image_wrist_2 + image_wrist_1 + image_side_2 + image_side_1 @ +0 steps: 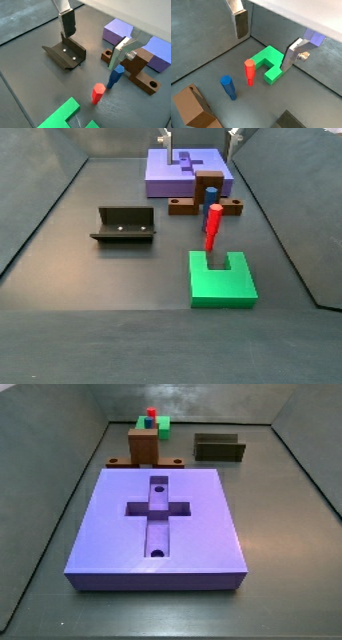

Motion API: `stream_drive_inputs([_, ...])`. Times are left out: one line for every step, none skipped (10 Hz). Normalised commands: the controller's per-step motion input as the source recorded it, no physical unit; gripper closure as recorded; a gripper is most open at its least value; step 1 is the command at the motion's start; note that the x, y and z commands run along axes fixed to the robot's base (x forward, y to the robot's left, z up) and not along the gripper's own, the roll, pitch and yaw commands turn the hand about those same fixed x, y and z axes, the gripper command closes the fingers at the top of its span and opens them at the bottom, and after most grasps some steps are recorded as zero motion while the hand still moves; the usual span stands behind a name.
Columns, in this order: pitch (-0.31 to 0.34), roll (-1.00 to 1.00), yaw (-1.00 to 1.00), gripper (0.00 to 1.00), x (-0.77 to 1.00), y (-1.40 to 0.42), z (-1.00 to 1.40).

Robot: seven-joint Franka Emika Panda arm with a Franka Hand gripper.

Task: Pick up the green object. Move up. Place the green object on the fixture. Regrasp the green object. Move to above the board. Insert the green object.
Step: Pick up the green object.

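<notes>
A dull grey desk [80, 248] with low grey walls carries everything. In a wrist view the pincer [264, 31] hangs above the green object [270, 62] with its silver plates spread wide and nothing between them; the block lies on the desk just beside a red peg [250, 72], with a blue peg [228, 87] farther out and a brown wooden block [194, 107] beyond that. In a wrist view the pincer [95, 36] hovers between the fixture [65, 52], a dark open holder, and the brown block [137, 67], behind which the board [120, 31] shows in two purple pieces. In a side view the board [158, 524] fills the foreground with its cross recess and two holes, and the green object [162, 426] peeks out behind the brown block, well apart from the board. In a side view the green object [222, 280] sits nearest, a little apart from the red peg [211, 226]; its U-shape, two prongs on a wider base, is plain. It looks rigid, light and smooth-faced, probably a little slippery; gripping across the flat outer sides, clear of the peg, seems safest.
</notes>
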Motion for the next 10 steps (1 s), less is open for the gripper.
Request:
stream_drive_inputs([0.000, -0.01, 0.00, 0.00, 0.00, 0.00, 0.00])
stream_drive_inputs([0.000, -0.03, 0.00, 0.00, 0.00, 0.10, -0.03])
stream_drive_inputs([0.000, -0.11, 0.00, 0.00, 0.00, 0.49, -0.40])
stream_drive_inputs([-0.010, -0.16, -0.02, 0.00, 0.00, 0.85, -0.52])
stream_drive_inputs([-0.013, -0.17, -0.03, 0.00, 0.00, 0.85, -0.51])
stream_drive_inputs([-0.026, -0.29, -0.07, 0.00, 0.00, 0.74, -0.36])
stream_drive_inputs([-0.090, -0.31, -0.09, 0.00, 0.25, 0.41, -0.44])
stream_drive_inputs([-0.104, -0.30, -0.13, 0.00, 0.36, 0.35, -0.46])
stream_drive_inputs([-0.119, -0.27, -0.19, 0.00, 0.34, 0.35, -0.51])
stream_drive_inputs([-0.149, -0.22, -0.20, 0.00, 0.29, 0.21, -0.55])
